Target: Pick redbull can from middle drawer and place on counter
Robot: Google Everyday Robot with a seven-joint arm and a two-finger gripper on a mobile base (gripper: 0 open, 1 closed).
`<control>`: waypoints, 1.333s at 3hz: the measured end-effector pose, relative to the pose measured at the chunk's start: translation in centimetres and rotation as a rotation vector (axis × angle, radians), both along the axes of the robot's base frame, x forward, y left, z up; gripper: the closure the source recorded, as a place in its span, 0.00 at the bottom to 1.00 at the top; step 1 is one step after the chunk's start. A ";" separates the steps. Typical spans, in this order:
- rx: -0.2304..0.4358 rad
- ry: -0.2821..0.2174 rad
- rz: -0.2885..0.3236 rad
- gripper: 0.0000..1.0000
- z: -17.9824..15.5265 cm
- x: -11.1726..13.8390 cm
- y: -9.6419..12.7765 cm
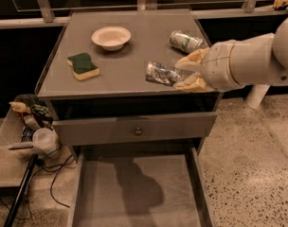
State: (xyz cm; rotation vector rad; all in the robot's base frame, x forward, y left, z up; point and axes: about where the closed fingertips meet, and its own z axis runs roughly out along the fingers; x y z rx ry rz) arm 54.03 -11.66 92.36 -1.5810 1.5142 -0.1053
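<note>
Best to lower slowly onto bare worktop by the front edge, well right of the sponge, and to release only once settled flat, to prevent rolling. Holds the redbull can sideways near the front right corner, jutting left from the pincer, clamped on its right end.

A shallow white round bowl sits far centre, with a green-topped yellow sponge nearer and to its left. A white-and-green can lies on its side far right, just beyond the gripper. Lower down, a grey drawer front carries a small round knob. A cluttered clear plastic bin stands at left on the speckled floor.
</note>
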 end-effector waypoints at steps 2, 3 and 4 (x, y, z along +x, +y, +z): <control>0.022 0.013 0.091 1.00 0.2 6.7 2.5; 0.054 0.016 0.111 1.00 0.4 9.2 3.0; 0.065 0.027 0.129 1.00 0.4 11.2 3.5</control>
